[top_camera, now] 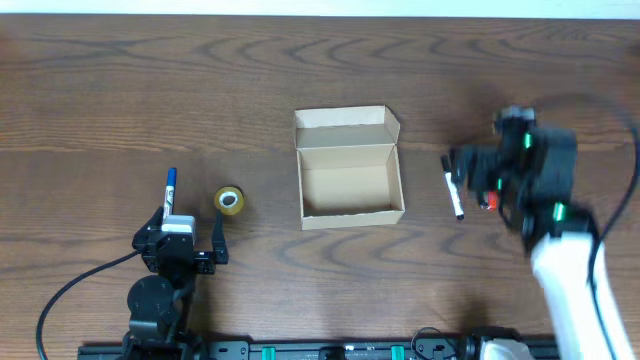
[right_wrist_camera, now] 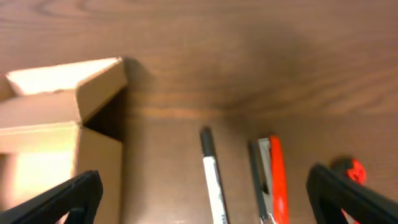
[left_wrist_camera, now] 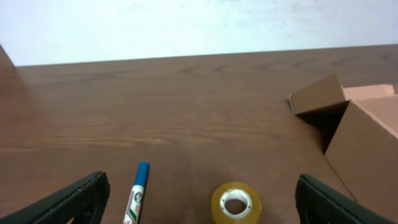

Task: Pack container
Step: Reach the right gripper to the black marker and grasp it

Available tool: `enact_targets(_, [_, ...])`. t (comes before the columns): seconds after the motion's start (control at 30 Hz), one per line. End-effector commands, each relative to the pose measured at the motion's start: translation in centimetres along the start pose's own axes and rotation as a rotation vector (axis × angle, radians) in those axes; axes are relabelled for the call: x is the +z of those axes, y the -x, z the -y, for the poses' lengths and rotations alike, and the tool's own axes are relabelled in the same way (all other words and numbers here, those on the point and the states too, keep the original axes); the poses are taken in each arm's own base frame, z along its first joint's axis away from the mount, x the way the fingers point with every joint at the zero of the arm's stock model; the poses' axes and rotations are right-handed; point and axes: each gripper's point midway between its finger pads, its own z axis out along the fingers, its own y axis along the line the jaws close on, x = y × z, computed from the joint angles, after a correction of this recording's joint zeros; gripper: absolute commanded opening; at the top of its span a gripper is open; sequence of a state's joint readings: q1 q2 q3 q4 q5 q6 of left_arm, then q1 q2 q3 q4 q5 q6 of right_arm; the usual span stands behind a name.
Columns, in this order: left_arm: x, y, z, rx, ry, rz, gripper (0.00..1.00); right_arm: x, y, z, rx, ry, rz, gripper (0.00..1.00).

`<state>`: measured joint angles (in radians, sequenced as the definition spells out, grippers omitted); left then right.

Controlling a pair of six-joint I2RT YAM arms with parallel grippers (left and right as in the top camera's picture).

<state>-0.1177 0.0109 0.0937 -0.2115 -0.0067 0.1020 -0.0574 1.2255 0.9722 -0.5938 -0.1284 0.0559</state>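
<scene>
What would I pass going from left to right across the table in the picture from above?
blue marker → yellow tape roll → open cardboard box → black-capped marker

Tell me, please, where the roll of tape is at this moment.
Overhead, the tape roll lies on the left side, between the blue marker and the open container, just ahead of the left gripper.

Overhead view evenly lit and sharp except for the motion-blurred right gripper; soft shadow on the table (top_camera: 590,110) near its right edge. Right wrist view blurred throughout, container (right_wrist_camera: 56,124) flap overexposed. Left wrist view clear, with mild sheen on the wood.
</scene>
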Motion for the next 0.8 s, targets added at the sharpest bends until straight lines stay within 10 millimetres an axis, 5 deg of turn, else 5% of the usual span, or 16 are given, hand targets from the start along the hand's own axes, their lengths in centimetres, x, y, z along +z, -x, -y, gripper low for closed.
enact_targets(0.0, [0.3,-1.4,-0.1,-0.004,0.005,-0.032,0.95,1.0,3.5,-0.8,-0.019,0.053,-0.051,0.99])
enact_targets(0.2, [0.3,-1.4,-0.1,-0.004,0.006,-0.032,0.95,1.3,4.0,-1.0,-0.107,0.063,-0.241,0.99])
enact_targets(0.5, [0.3,-1.4,-0.1,-0.003,0.008,-0.032,0.95,-1.9,-3.1,-0.5,-0.251,0.058,-0.645,0.99])
enact_targets(0.77, [0.3,-1.4,-0.1,0.009,0.008,-0.032,0.95,-0.1,-3.3,0.1,-0.289,0.010,-0.633,0.99])
